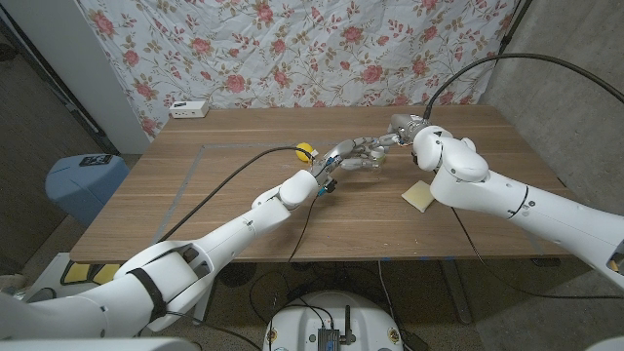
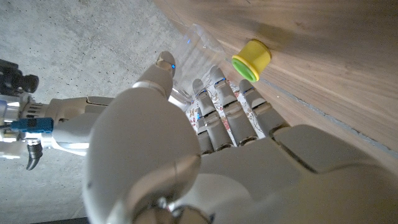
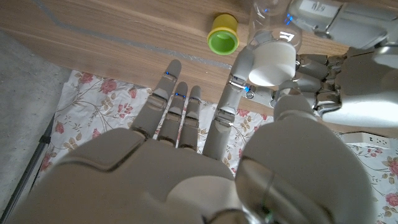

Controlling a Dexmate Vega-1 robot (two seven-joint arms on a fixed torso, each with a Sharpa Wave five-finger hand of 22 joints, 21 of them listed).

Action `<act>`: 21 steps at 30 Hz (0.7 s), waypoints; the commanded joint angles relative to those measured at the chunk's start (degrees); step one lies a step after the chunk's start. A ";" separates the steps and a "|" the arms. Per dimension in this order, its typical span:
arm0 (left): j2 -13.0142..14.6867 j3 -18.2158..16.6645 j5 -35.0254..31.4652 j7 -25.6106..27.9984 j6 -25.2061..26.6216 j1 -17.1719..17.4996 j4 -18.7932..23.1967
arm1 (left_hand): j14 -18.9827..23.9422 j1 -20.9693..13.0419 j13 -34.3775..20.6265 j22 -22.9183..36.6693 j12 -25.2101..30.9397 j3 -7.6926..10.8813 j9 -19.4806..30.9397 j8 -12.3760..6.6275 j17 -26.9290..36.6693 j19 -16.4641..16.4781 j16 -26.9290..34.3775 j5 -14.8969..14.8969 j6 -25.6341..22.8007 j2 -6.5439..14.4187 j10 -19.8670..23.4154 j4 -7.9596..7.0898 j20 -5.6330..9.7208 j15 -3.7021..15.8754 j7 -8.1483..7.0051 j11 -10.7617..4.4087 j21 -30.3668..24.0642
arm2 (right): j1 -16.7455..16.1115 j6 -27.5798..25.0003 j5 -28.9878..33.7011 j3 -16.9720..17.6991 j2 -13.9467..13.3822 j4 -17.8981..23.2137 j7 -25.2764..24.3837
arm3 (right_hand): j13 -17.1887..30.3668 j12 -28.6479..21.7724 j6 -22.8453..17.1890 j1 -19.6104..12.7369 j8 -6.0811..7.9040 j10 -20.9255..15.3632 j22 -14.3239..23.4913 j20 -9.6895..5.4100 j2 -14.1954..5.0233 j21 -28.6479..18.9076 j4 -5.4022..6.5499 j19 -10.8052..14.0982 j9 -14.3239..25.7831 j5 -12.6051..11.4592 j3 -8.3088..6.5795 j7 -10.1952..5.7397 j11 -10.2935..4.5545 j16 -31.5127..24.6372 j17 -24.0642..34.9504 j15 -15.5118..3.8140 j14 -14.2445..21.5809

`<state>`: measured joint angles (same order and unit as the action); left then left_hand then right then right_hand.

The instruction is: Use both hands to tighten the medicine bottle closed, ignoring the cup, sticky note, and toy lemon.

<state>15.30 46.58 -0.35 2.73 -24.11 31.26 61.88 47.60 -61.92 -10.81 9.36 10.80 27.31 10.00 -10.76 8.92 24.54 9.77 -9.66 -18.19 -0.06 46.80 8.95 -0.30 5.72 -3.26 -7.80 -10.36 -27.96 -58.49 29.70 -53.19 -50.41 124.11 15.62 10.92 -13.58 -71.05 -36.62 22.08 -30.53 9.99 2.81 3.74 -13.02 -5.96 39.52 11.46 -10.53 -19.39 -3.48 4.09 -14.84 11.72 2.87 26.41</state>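
Meeting near the middle of the brown wooden table (image 1: pixel 195 195): left hand (image 1: pixel 343 156), fingers (image 2: pixel 219 102) wrapped round the clear plastic medicine bottle (image 2: pixel 193 53); right hand (image 1: pixel 398 130) at the bottle's top, thumb and one finger (image 3: pixel 233 93) pinching the white round cap (image 3: pixel 272 61), remaining fingers spread. Bottle held between both hands above the tabletop. Small yellow-green cup (image 3: pixel 222 32) lying on its side just beside the hands. Pale yellow sticky note (image 1: pixel 419 196), no visible writing, flat under the right forearm. White power strip (image 1: pixel 188 108) at the far edge; floral cloth (image 1: pixel 292 49) behind.
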 commanded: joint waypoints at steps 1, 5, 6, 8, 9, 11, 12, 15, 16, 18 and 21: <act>-0.17 -0.06 -0.09 0.27 -0.24 0.02 -0.30 | 0.06 0.10 -0.08 0.17 0.23 0.35 0.16 0.08 0.24 -0.18 0.19 -0.36 -0.11 0.38 0.90 -0.17 0.08 4.13 -0.45 -0.50 -0.24 | 0.39 -1.17 1.01 -0.39 -0.01 -0.12 0.90 | 0.12 -0.02 0.78 0.94 -0.25 -0.05 0.31 0.21 0.22 -0.01 0.14 0.39 0.05 -0.13 0.65 -0.02 -0.21 0.07 0.03 0.09 0.30; -0.18 -0.01 -0.14 0.19 -0.23 -0.07 -0.33 | 0.02 0.10 -0.09 0.17 0.26 0.38 0.16 0.08 0.22 -0.20 0.16 -0.36 -0.09 0.37 0.97 -0.16 0.08 4.17 -0.47 -0.55 -0.24 | 0.08 -1.41 0.94 -0.15 -0.23 0.21 0.70 | 0.13 0.53 2.41 2.14 -1.15 0.52 0.32 0.56 0.53 0.32 0.44 -0.12 0.03 -0.07 1.19 0.01 0.09 0.46 0.04 0.56 -0.16; -0.18 0.00 -0.13 0.14 -0.22 -0.10 -0.33 | 0.01 0.09 -0.09 0.17 0.26 0.39 0.16 0.07 0.22 -0.20 0.16 -0.36 -0.11 0.37 0.95 -0.15 0.07 4.17 -0.47 -0.54 -0.24 | 0.05 -1.71 0.95 -0.14 -0.20 0.28 0.72 | 0.14 0.64 3.02 2.48 -1.46 0.60 0.33 0.65 0.63 0.39 0.51 -0.22 0.03 -0.07 1.35 -0.03 0.13 0.59 0.04 0.76 -0.32; -0.16 0.01 -0.20 0.19 -0.19 -0.11 -0.30 | 0.00 0.09 -0.09 0.17 0.26 0.37 0.16 0.07 0.23 -0.20 0.17 -0.36 -0.11 0.33 0.97 -0.14 0.09 4.16 -0.55 -0.59 -0.24 | 0.08 -1.87 0.81 -0.12 -0.36 0.46 0.94 | 0.15 0.91 4.19 3.15 -2.07 0.85 0.33 0.76 0.73 0.55 0.68 -0.45 0.04 -0.10 1.63 0.58 0.27 0.81 0.06 0.79 -0.58; -0.16 0.01 -0.16 0.15 -0.21 -0.12 -0.31 | -0.02 0.08 -0.09 0.17 0.27 0.37 0.16 0.07 0.22 -0.21 0.15 -0.35 -0.11 0.31 0.99 -0.13 0.09 4.16 -0.56 -0.61 -0.24 | 0.03 -1.85 0.63 -0.01 -0.44 0.54 0.99 | 0.16 1.08 5.08 3.64 -2.52 1.04 0.33 0.81 0.87 0.63 0.80 -0.57 0.04 -0.11 1.85 0.64 0.39 0.92 0.06 0.82 -0.68; -0.13 0.02 -0.18 0.08 -0.20 -0.15 -0.27 | -0.03 0.09 -0.09 0.17 0.30 0.36 0.16 0.07 0.23 -0.20 0.16 -0.35 -0.12 0.29 1.05 -0.13 0.14 4.17 -0.51 -0.63 -0.25 | -0.10 -1.82 0.40 0.15 -0.54 0.68 0.89 | 0.18 1.37 5.89 4.29 -2.96 1.47 0.34 0.96 0.93 0.80 0.99 -0.90 0.08 -0.14 2.11 1.02 0.47 1.13 0.08 1.02 -0.95; -0.13 0.02 -0.16 0.06 -0.20 -0.15 -0.27 | -0.04 0.07 -0.09 0.17 0.29 0.35 0.16 0.07 0.23 -0.21 0.16 -0.35 -0.12 0.27 1.03 -0.11 0.12 4.19 -0.55 -0.77 -0.24 | -0.12 -1.82 0.31 0.17 -0.60 0.74 0.91 | 0.19 1.48 6.21 4.52 -3.13 1.67 0.34 1.02 0.95 0.84 1.06 -0.96 0.09 -0.15 2.20 1.08 0.62 1.19 0.09 1.06 -1.02; -0.14 0.03 -0.18 0.07 -0.22 -0.16 -0.29 | -0.03 0.03 -0.09 0.18 0.28 0.37 0.16 0.08 0.24 -0.24 0.18 -0.36 -0.09 0.31 1.01 -0.09 0.13 4.20 -0.53 -0.60 -0.24 | -0.27 -1.79 -0.10 0.40 -0.75 0.94 0.83 | 0.20 1.73 7.05 5.12 -3.56 2.09 0.34 1.15 0.99 0.93 1.24 -1.12 0.13 -0.15 2.43 1.09 0.75 1.34 0.11 1.24 -1.22; -0.16 0.03 -0.16 0.04 -0.25 -0.17 -0.32 | -0.02 0.01 -0.09 0.18 0.30 0.36 0.16 0.07 0.25 -0.25 0.19 -0.35 -0.12 0.30 1.04 -0.08 0.14 4.22 -0.50 -0.48 -0.23 | -0.21 -1.72 -0.26 0.42 -0.87 1.01 1.01 | 0.21 1.80 7.60 5.39 -3.84 2.18 0.34 1.26 1.07 0.98 1.28 -1.23 0.15 -0.16 2.56 1.08 0.83 1.46 0.10 1.42 -1.38; -0.18 0.05 -0.11 -0.03 -0.24 -0.17 -0.31 | -0.06 -0.05 -0.09 0.18 0.28 0.39 0.16 0.10 0.25 -0.28 0.17 -0.36 -0.04 0.31 1.01 -0.05 0.11 4.31 -0.57 -0.61 -0.23 | 0.04 -1.77 -0.58 0.40 -1.12 1.22 1.56 | 0.23 2.04 8.99 6.09 -4.50 2.66 0.34 1.47 1.22 1.11 1.44 -1.51 0.20 -0.17 2.87 1.35 1.07 1.67 0.12 1.70 -1.68; -0.18 0.06 -0.14 -0.02 -0.27 -0.17 -0.32 | -0.05 -0.05 -0.09 0.18 0.27 0.39 0.16 0.08 0.25 -0.27 0.19 -0.36 -0.07 0.32 0.98 -0.05 0.15 4.33 -0.58 -0.77 -0.24 | 0.17 -1.63 -0.95 0.44 -1.36 1.37 1.80 | 0.26 2.33 10.43 6.93 -5.09 3.33 0.35 1.73 1.30 1.32 1.67 -2.05 0.45 -0.21 3.21 1.82 1.29 1.91 0.14 2.08 -2.05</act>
<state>15.17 46.55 -0.46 2.90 -24.25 31.20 61.65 47.60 -61.92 -10.78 9.36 10.82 27.30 10.00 -10.76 8.92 24.54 9.77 -9.61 -18.19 -0.08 46.71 8.95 -0.30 5.72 -3.26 -7.89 -10.36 -27.94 -60.12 30.11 -53.12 -50.97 124.73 16.55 11.08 -11.43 -61.68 -30.49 17.37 -27.76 10.29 4.33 4.91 -11.85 -4.35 37.99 11.61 -10.55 -16.58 -1.93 5.27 -13.26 11.73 4.64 24.63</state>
